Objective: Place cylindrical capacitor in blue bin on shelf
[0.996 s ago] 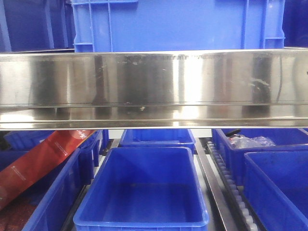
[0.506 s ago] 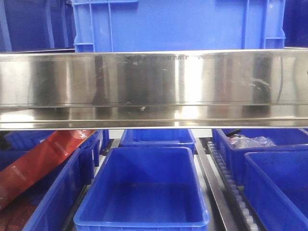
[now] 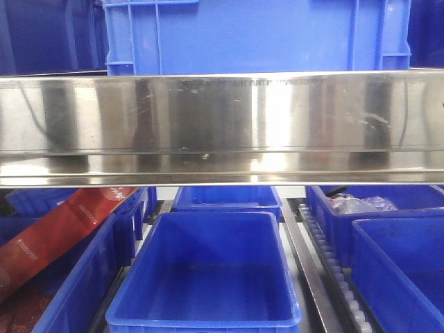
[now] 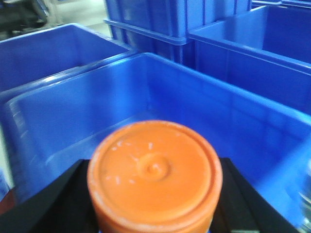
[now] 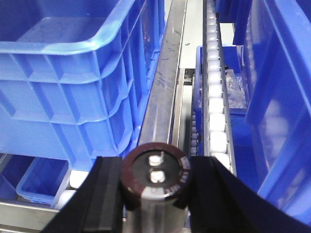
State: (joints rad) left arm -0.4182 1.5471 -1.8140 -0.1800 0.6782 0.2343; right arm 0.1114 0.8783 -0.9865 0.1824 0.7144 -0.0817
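- The front view is staying almost as it was half a second ago: only the glints on the shelf's [image 3: 222, 125] steel beam are shifting a little, and every bin is keeping its place.
- The left gripper [image 4: 153, 196] is clenching its jaws on the capacitor [image 4: 154, 172], one black jaw on each side. The orange end cap is facing the camera.
- The capacitor is hanging in front of an open bin [image 4: 204, 82], whose bare inside is showing just beyond it.
- The right gripper [image 5: 156, 194] is grasping a dark cylinder [image 5: 155, 172] with two metal terminals on its end.
- That cylinder is pointing along a steel rail [image 5: 165, 87] and a white roller track [image 5: 214, 97], which are running between a tall bin [image 5: 73, 87] and more blue walls on the right.
- The beam is blocking the middle of the front view; a crate [image 3: 257, 35] is sitting above it.
- Below it, a middle bin [image 3: 208, 216] is lying open, a red pack [image 3: 62, 229] is leaning at the left, and a clear bag [image 3: 361, 205] is lying in a bin at the right.
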